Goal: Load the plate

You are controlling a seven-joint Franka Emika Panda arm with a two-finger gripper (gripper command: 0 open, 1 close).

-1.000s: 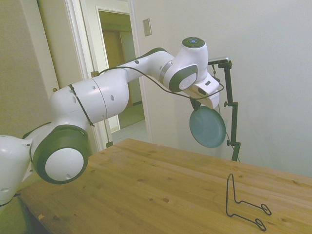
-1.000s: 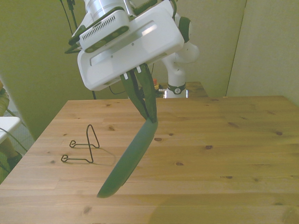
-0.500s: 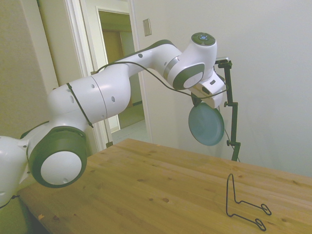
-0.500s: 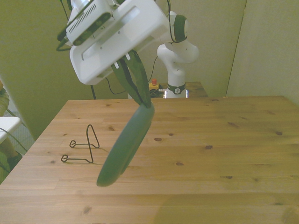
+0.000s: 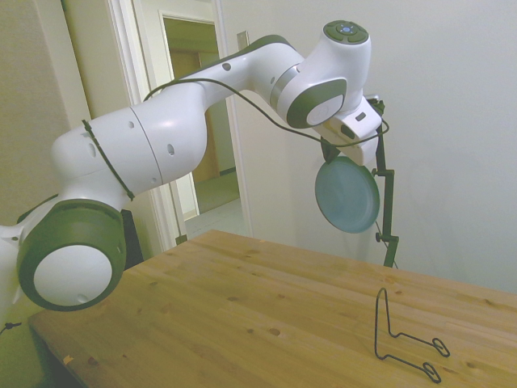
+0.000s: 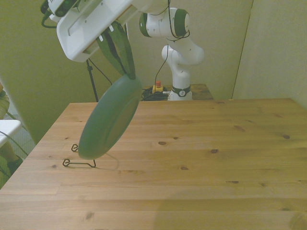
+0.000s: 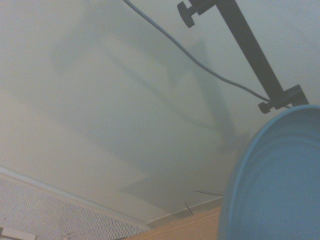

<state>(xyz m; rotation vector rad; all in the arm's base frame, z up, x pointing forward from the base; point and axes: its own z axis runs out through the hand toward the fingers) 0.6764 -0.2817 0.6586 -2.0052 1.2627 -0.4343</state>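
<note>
The claw pinches only the plate rim; high above the table, it could slip and miss the stand.

Lifted the tool higher and swung it toward the front view's left, carrying the plate along. Turned the plate slightly, from nearly edge-on to a wider, still slanted oval in the front view, now overlapping the wire stand there.
</note>
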